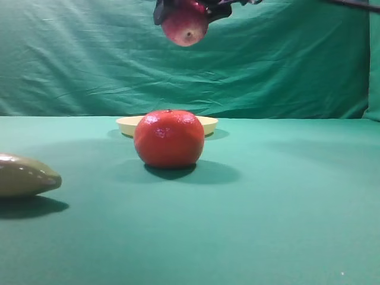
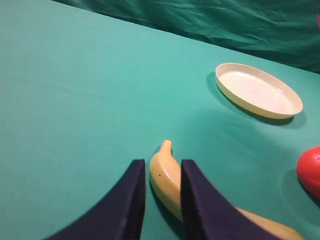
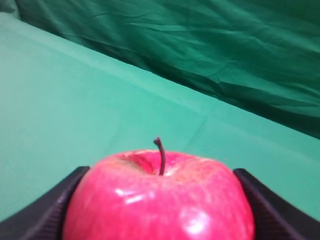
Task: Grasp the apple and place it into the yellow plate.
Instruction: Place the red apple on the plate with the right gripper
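The apple (image 1: 185,27), dark crimson-pink and glossy, hangs high at the top of the exterior view, above the far middle of the table. My right gripper (image 1: 187,13) is shut on it. In the right wrist view the apple (image 3: 160,200) fills the space between the two black fingers (image 3: 40,215), stem up. The yellow plate (image 1: 209,125) lies on the cloth below, half hidden behind an orange-red fruit. It shows whole and holds nothing in the left wrist view (image 2: 260,90). My left gripper (image 2: 163,200) hovers low over a banana-shaped object with its fingers a narrow gap apart.
An orange-red dimpled fruit (image 1: 169,138) stands in front of the plate, also at the right edge of the left wrist view (image 2: 310,170). The beige-olive banana-shaped object (image 1: 24,175) lies at the left, under the left fingers (image 2: 167,180). Green cloth covers the table and back wall.
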{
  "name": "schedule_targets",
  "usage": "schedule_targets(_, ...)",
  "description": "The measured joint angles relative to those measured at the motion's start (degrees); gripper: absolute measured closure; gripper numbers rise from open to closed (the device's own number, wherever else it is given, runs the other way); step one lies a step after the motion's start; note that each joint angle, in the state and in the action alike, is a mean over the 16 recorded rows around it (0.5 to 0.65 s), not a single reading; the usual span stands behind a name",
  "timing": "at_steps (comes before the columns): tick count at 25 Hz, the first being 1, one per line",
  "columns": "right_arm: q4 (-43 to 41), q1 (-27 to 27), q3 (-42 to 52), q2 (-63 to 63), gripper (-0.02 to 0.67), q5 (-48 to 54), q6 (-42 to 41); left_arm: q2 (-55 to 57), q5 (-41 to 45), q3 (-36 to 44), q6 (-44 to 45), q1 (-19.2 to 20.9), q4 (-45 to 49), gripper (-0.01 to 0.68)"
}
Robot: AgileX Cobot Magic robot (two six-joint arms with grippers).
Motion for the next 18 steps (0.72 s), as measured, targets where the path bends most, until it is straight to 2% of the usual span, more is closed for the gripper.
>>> schedule_targets(7, -2.2, 0.0, -0.1, 1.1, 0.044, 0.1, -2.6, 0.0, 0.0, 0.0, 0.0, 0.0, 0.0, 0.516)
schedule_targets(11, -3.3, 0.0, -0.1, -1.2, 0.036, 3.1, -4.5, 0.0, 0.0, 0.0, 0.0, 0.0, 0.0, 0.516)
schedule_targets(14, -3.6, 0.0, -0.1, -4.3, 0.083, 7.4, -5.9, 0.0, 0.0, 0.0, 0.0, 0.0, 0.0, 0.516)
schedule_targets(18, -3.7, 0.0, -0.1, -9.9, 0.208, 16.2, -7.1, 0.0, 0.0, 0.0, 0.0, 0.0, 0.0, 0.516)
